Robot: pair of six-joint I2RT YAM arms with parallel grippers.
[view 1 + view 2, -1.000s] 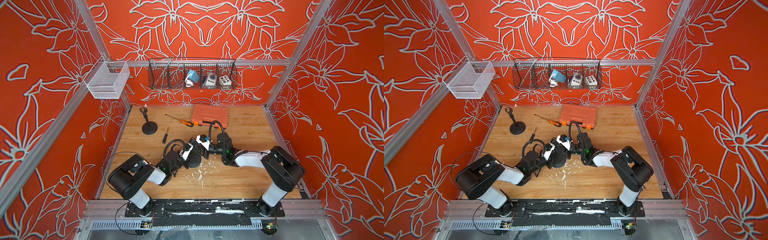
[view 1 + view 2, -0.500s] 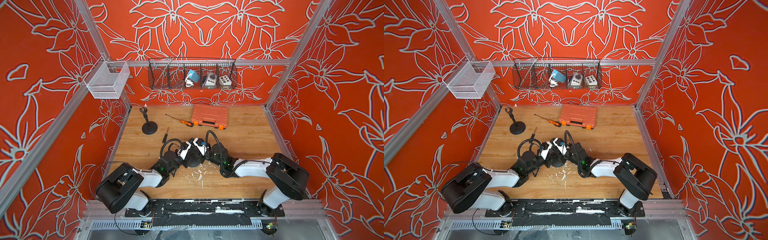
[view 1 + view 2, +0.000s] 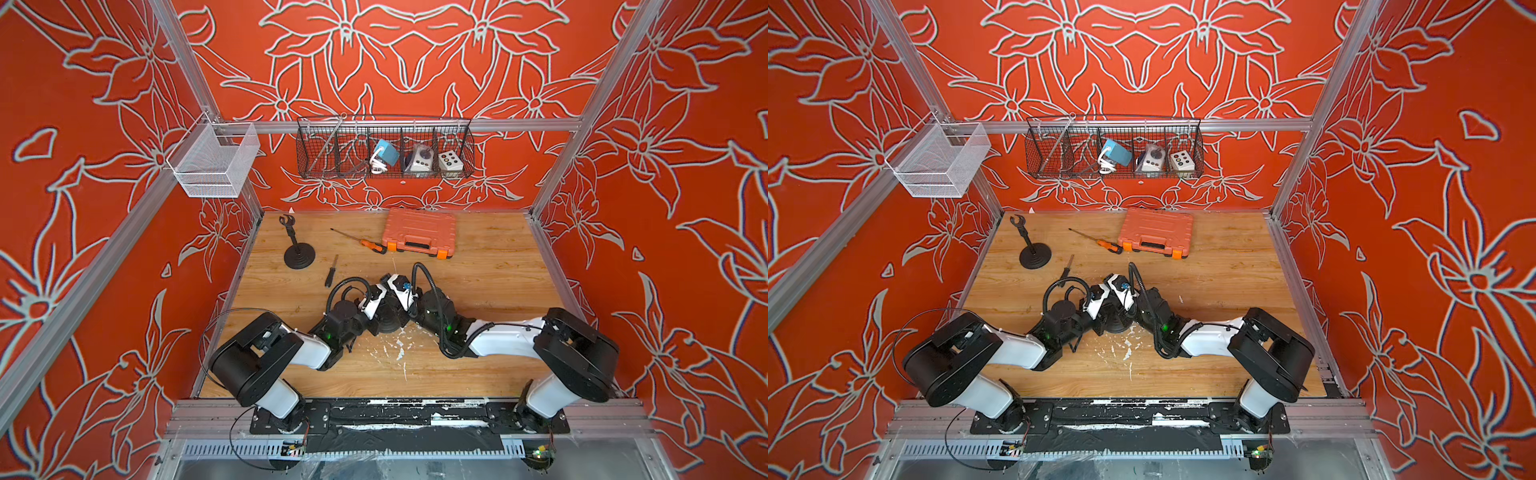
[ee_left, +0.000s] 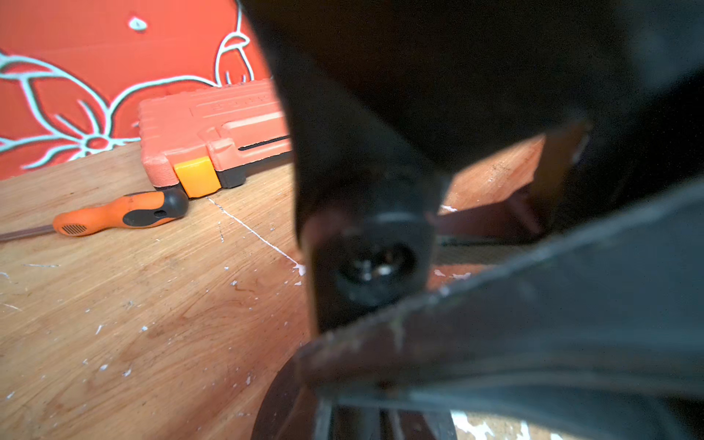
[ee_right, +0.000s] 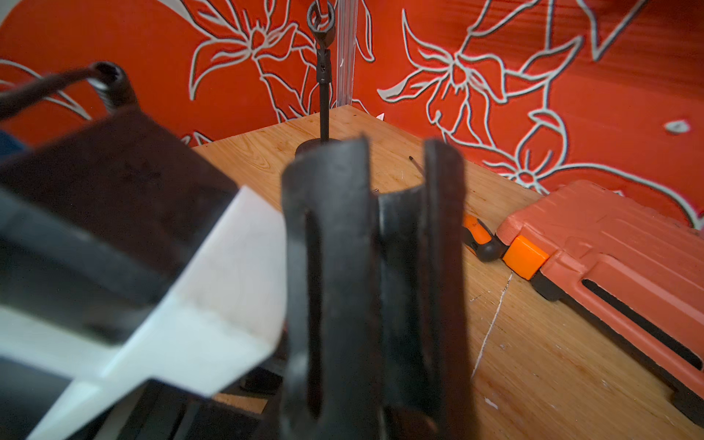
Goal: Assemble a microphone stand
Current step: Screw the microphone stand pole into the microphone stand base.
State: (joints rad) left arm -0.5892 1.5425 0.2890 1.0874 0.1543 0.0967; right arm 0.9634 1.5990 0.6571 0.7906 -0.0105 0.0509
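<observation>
Left gripper (image 3: 1102,294) meets right gripper (image 3: 1118,289); base (image 3: 1115,326) beneath.

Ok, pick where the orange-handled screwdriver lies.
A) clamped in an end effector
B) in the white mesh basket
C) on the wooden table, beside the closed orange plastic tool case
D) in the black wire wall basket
C: the orange-handled screwdriver lies flat on the wooden table, with its handle end at the yellow-latched corner of the closed orange plastic tool case.

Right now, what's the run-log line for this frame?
left pincer shut | right pincer gripping black part | both at round base
</observation>
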